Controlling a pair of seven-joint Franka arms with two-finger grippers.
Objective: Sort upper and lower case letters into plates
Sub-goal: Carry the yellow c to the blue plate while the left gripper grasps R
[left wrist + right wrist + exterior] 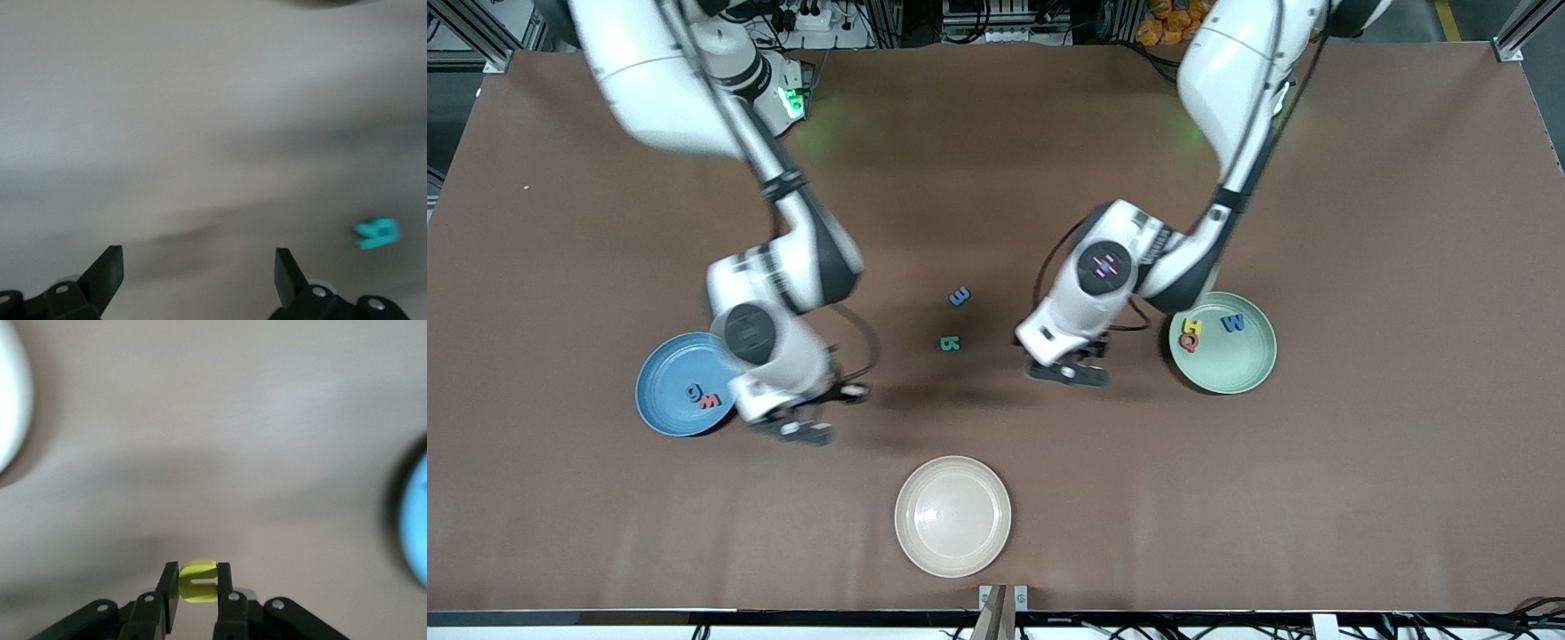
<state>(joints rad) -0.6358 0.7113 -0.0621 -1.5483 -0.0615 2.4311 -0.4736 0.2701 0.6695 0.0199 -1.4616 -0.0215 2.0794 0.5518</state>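
Letters lying loose mid-table in the front view: blue letter (pixel 959 297), teal letter (pixel 950 343), between both grippers. Blue plate (pixel 660 393) beside right gripper (pixel 805 428); green plate (pixel 1240 364) near left gripper (pixel 1069 369).

Left wrist view: fingers (pixel 107 270) spread wide, gripping nothing, teal letter (pixel 377 233) lying off to one side.

Right wrist view: fingers (pixel 169 587) pinching yellow letter (pixel 197 581).

A high front camera faces both arms; wrist cameras look down close — sharing the brown table (pixel 996 178).
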